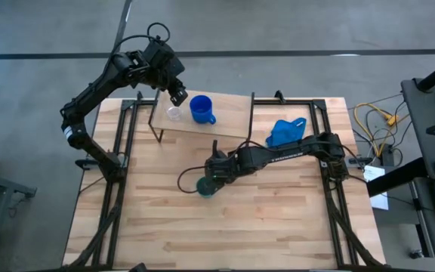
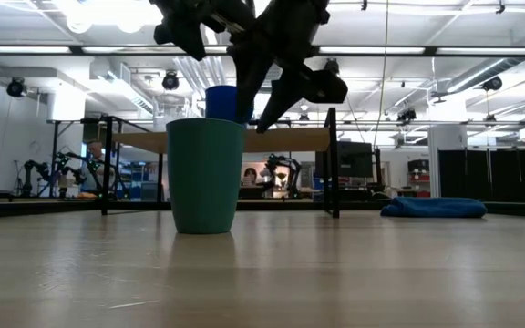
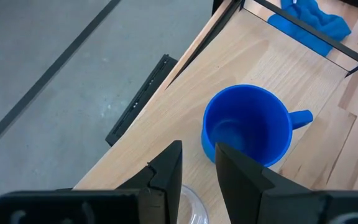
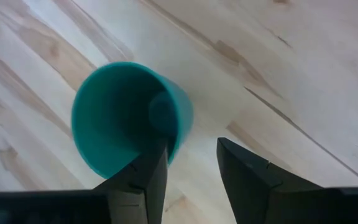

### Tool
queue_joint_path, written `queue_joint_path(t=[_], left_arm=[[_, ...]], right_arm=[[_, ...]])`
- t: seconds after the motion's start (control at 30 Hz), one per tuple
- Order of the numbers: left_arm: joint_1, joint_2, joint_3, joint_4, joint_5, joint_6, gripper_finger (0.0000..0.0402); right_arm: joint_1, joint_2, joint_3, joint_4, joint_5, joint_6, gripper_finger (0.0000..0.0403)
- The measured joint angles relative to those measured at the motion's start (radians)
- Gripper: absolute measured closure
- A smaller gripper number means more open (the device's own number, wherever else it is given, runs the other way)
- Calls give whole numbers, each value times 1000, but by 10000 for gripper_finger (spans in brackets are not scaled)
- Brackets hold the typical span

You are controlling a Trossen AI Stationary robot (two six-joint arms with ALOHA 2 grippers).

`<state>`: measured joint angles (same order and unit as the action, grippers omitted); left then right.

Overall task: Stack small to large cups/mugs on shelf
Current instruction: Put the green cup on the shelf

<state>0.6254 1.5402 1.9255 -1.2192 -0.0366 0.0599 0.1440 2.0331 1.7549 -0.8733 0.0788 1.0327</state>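
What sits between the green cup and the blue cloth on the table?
Only the right arm's dark forearm, reaching over bare planks from near the blue cloth to the green cup; the high view shows it. Low view shows bare tabletop there.

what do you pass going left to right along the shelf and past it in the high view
left gripper over the clear glass cup → blue mug → bare right part of the shelf → blue cloth on the table

Glass cup [image 3: 191,208] cut off by edge; green cup [image 1: 206,189] partly hidden.
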Motion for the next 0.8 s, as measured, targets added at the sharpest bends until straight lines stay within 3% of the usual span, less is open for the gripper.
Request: queue_joint_path(t=[0.8], left_arm=[[1,0,0,7,0,0,319]], right_arm=[[0,0,-11,47,0,-42,276]])
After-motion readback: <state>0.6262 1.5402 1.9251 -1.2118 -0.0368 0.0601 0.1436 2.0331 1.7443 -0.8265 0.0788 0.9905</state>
